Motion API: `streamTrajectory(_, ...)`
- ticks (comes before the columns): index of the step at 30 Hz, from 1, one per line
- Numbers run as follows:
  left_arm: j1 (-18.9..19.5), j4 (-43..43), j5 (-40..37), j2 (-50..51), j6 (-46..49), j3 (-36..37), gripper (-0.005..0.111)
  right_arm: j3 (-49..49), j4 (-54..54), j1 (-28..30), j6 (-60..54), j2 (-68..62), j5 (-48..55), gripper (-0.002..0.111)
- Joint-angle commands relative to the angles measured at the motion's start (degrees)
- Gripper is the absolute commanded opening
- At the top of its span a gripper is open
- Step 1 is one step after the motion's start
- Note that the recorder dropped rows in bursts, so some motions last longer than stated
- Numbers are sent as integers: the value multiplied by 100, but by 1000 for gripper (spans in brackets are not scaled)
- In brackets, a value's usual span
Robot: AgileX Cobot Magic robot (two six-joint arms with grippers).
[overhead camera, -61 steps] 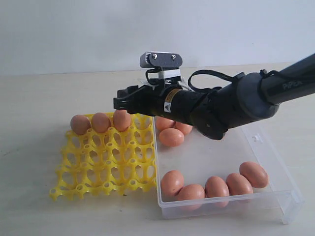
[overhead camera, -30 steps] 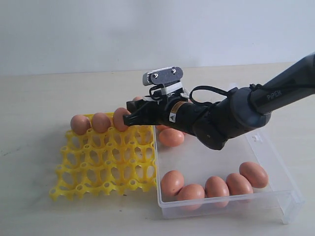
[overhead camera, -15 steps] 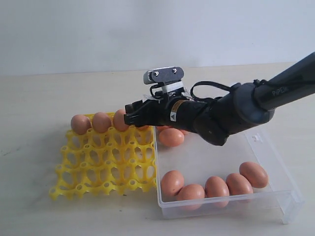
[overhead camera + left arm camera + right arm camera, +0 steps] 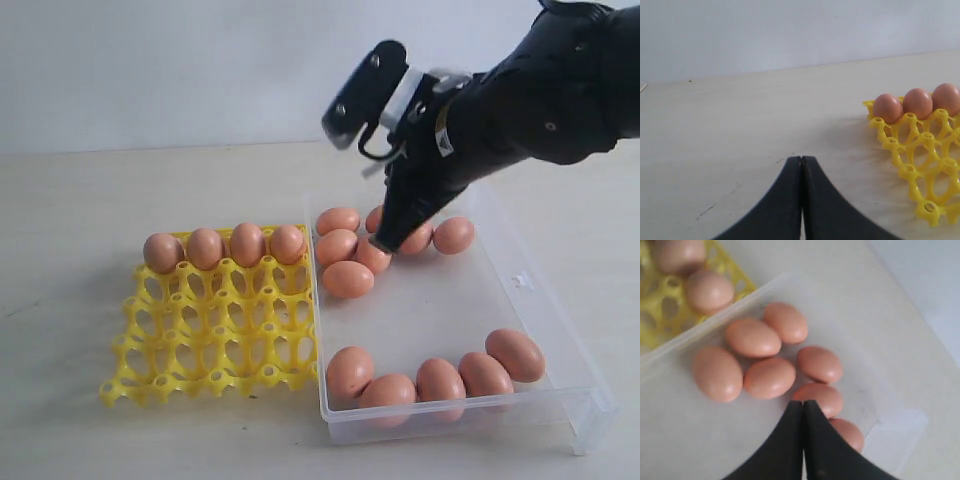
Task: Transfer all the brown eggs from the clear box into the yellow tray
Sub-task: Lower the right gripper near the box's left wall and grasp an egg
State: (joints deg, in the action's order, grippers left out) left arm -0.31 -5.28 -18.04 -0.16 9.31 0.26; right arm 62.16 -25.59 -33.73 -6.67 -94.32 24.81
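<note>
The yellow tray (image 4: 215, 330) lies left of the clear box (image 4: 440, 310). Several brown eggs fill the tray's back row, from one end (image 4: 163, 252) to the other (image 4: 288, 243). More brown eggs lie in the box: one cluster at the back (image 4: 348, 279) and a row along the front wall (image 4: 440, 382). My right gripper (image 4: 382, 243) is shut and empty, pointing down over the back cluster. In the right wrist view its tips (image 4: 803, 402) hang just over one egg (image 4: 818, 398). My left gripper (image 4: 801, 159) is shut above bare table, well clear of the tray (image 4: 920, 145).
The light wooden table (image 4: 80, 180) runs to a plain white wall behind. The box's front wall (image 4: 500, 415) is near the table's front edge. The three front rows of tray cups (image 4: 200, 350) hold nothing.
My right gripper has let go of an egg in the last cup of the tray's back row. It then rose, swung right over the box's back cluster, and shut.
</note>
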Motion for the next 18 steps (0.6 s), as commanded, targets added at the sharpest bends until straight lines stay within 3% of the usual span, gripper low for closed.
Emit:
streamTrajectory(1, -34, -28, 20, 16, -32, -26, 0, -402, 955, -83, -1815, -125, 37, 8)
streamTrajectory(4, -34, -28, 20, 16, -32, -26, 0, -559, 1454, -171, -2422, -217, -80, 26)
streamTrajectory(5, -34, -28, 20, 16, -32, -26, 0, -625, 1628, -233, -2880, -258, -330, 41)
streamTrajectory(7, -34, -28, 20, 16, -32, -26, 0, -640, 1737, -294, -3131, -372, -736, 57)
streamTrajectory(10, -34, -28, 20, 16, -32, -26, 0, -628, 1751, -294, -3142, -635, -1159, 59)
streamTrajectory(18, -34, -28, 20, 16, -32, -26, 0, 55, 1784, -355, -3132, -1489, -997, 59)
